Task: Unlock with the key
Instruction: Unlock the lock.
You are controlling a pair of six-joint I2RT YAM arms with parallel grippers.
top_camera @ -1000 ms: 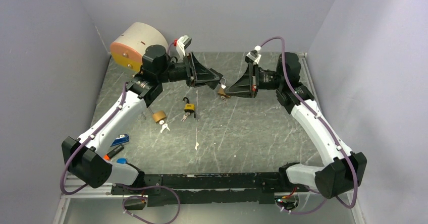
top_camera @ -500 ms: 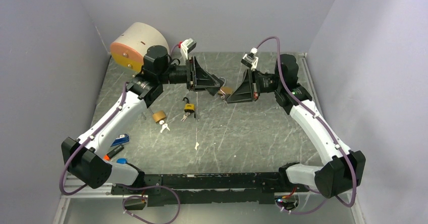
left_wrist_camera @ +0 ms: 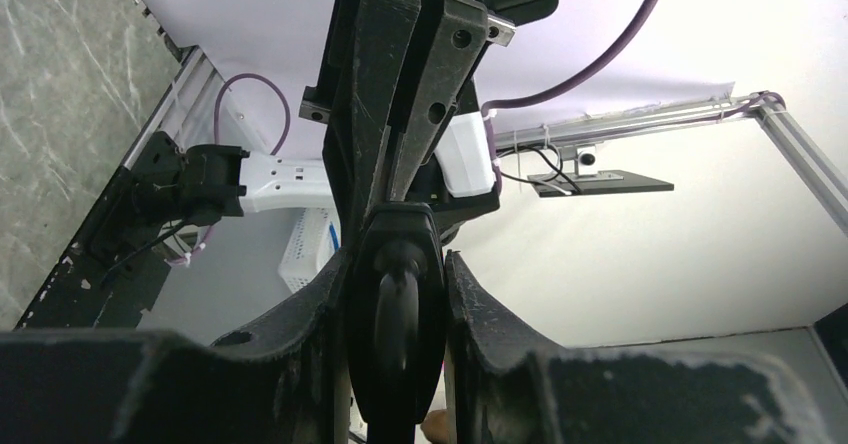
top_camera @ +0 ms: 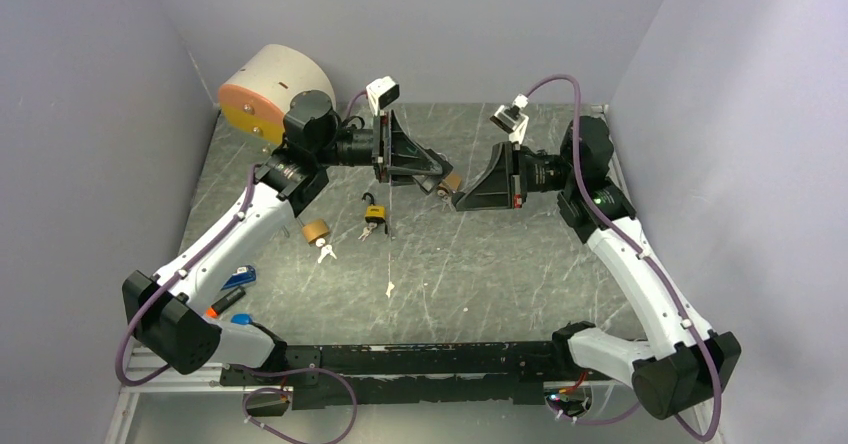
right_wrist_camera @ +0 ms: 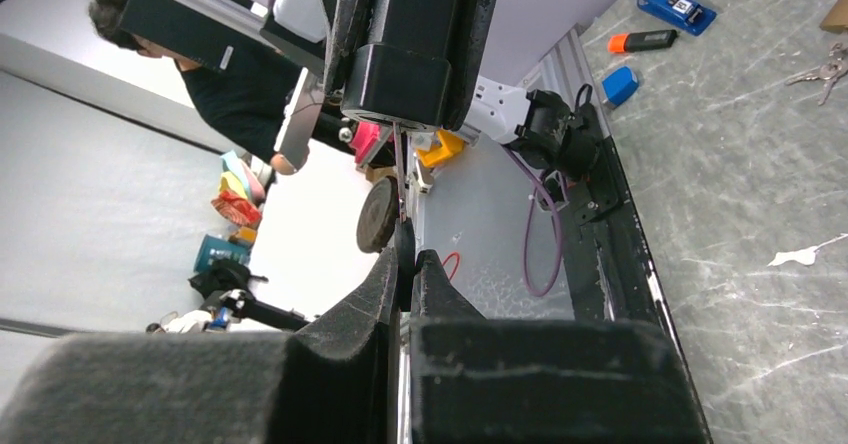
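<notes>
High over the table's middle, my left gripper (top_camera: 437,176) and right gripper (top_camera: 459,195) meet tip to tip, with a black padlock (top_camera: 451,181) between them. My left gripper (left_wrist_camera: 397,262) is shut on the padlock (left_wrist_camera: 400,309), whose dark oval body fills the gap between its fingers. From the right wrist, the padlock (right_wrist_camera: 400,84) is a black block, and a thin key (right_wrist_camera: 403,236) runs from its underside into my right gripper (right_wrist_camera: 406,256). That gripper is shut on the key's head. A brown disc (right_wrist_camera: 378,214) stands far behind the key.
On the table lie a small padlock with keys (top_camera: 373,214), a brass padlock (top_camera: 315,231) with keys (top_camera: 325,252) and a white scrap (top_camera: 389,289). A blue item (top_camera: 238,276), an orange marker (top_camera: 228,300) and a cream-and-orange drum (top_camera: 270,89) are at the left.
Both wrists have rolled while staying joined at the padlock. The joined tips have shifted slightly down in the top view, and the right arm's upper part has swung rightward.
</notes>
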